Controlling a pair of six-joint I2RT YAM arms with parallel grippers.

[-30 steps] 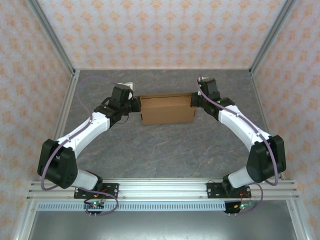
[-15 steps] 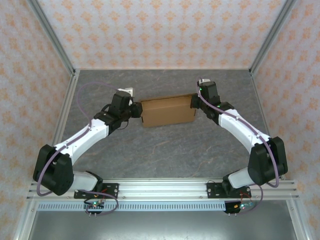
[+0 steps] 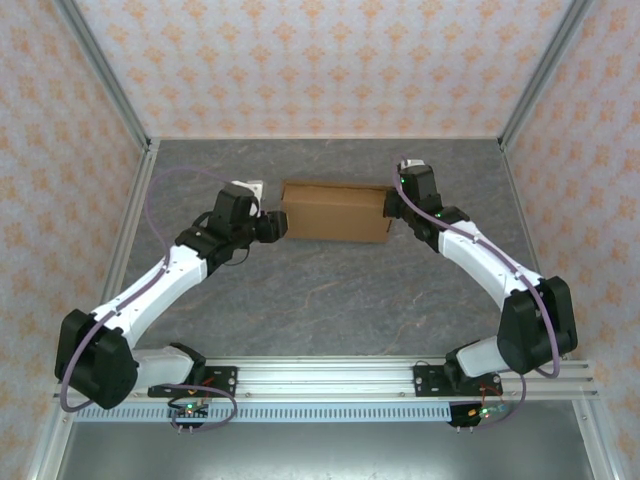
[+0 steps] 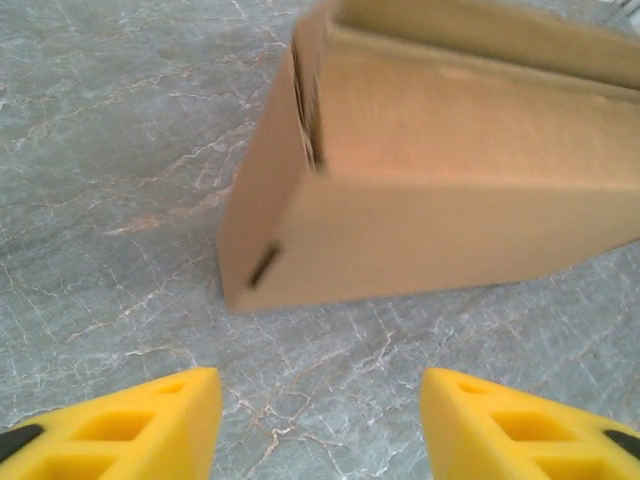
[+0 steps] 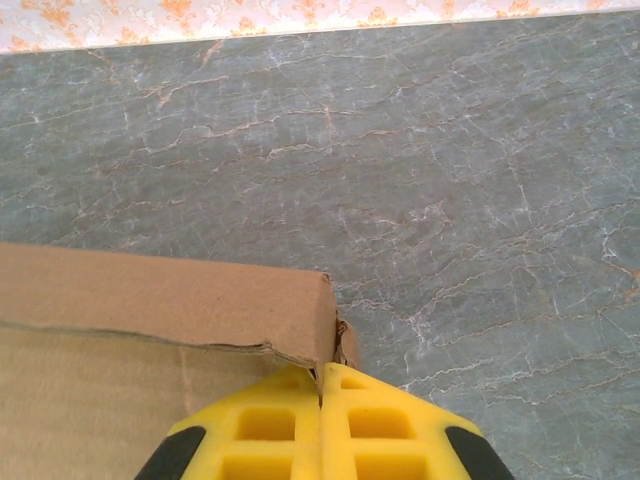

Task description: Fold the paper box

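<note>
The paper box [image 3: 335,212] is a plain brown cardboard box lying crosswise at the back middle of the table. My left gripper [image 3: 272,228] stands open just off the box's left end, not touching it. In the left wrist view its yellow fingertips [image 4: 170,420] are spread wide over bare table, and the box's [image 4: 450,200] left end, with a small slit, lies ahead of the left gripper [image 4: 320,400]. My right gripper [image 3: 392,210] is at the box's right end. In the right wrist view the right gripper [image 5: 320,375] is shut, pinching the thin cardboard edge at the box's [image 5: 150,290] corner.
The grey marble-patterned table [image 3: 330,300] lies between both arms and the near aluminium rail [image 3: 320,375]. Patterned walls and slanted metal posts [image 3: 105,80] enclose the back and sides.
My left gripper has opened and moved a little toward the front, still close to the box's left end. The box has shifted a little toward the back. The right gripper stays shut at the right end.
</note>
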